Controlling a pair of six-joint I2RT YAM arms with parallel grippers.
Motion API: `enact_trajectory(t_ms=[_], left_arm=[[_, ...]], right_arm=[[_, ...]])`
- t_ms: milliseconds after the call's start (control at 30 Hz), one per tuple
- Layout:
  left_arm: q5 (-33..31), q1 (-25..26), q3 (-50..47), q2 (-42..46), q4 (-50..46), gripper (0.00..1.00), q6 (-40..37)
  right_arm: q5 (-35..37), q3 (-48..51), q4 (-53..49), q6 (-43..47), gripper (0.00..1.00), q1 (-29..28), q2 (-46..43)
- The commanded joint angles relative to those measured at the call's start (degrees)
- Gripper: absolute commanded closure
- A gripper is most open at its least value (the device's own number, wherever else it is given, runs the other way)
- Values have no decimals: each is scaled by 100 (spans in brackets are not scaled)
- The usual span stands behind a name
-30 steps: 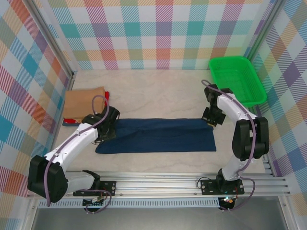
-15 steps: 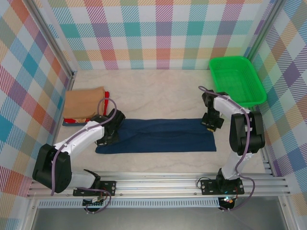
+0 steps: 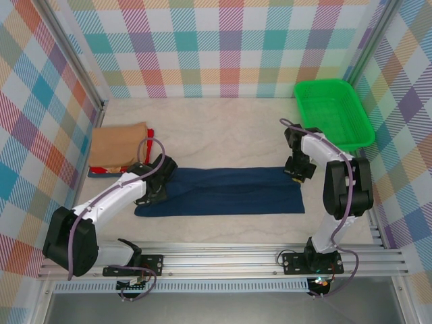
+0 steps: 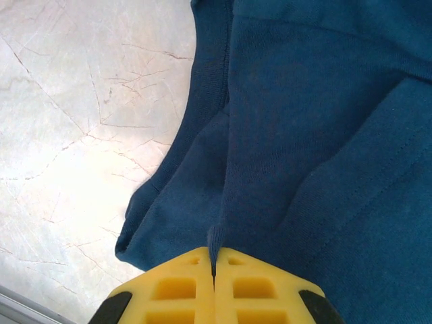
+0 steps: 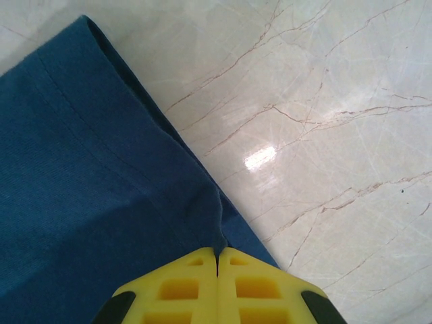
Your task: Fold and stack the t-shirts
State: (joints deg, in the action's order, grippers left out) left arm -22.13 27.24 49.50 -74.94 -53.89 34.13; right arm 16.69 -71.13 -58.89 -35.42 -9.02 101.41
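Note:
A dark navy t-shirt [image 3: 223, 191] lies folded into a long strip across the middle of the table. My left gripper [image 3: 156, 182] sits at the strip's left end, its yellow jaws shut on a pinch of navy cloth [image 4: 214, 237]. My right gripper [image 3: 295, 173] is at the far right corner of the strip, also shut on the cloth edge [image 5: 217, 236]. A folded tan t-shirt [image 3: 119, 143] tops a pile at the left, with a red one [image 3: 150, 137] showing under it.
A green plastic basket [image 3: 333, 113] stands at the back right. Checked walls close in the back and both sides. A metal rail [image 3: 223, 260] runs along the near edge. Bare marble table [image 3: 223, 131] lies behind the strip.
Both grippers have shifted slightly down toward the table. The left arm's elbow has swung. Both grips stay shut.

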Motion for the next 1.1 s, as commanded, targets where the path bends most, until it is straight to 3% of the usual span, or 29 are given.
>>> enact_trajectory(t_ms=[0,267,867,1067], left_arm=[[18,79,-162,-139,3,100,138],[-22,230,-225,-648,253,100,214],[-942,422,-171,127,-286,100,476],[-934,465,-231,85,-170,100,495]], right_arm=[[78,-21,-172,45,100,31,-109],[-26,422,42,-114,100,31,64],[480,123,-209,-17,100,23,-327],[432,261,-141,-60,100,14,-139]])
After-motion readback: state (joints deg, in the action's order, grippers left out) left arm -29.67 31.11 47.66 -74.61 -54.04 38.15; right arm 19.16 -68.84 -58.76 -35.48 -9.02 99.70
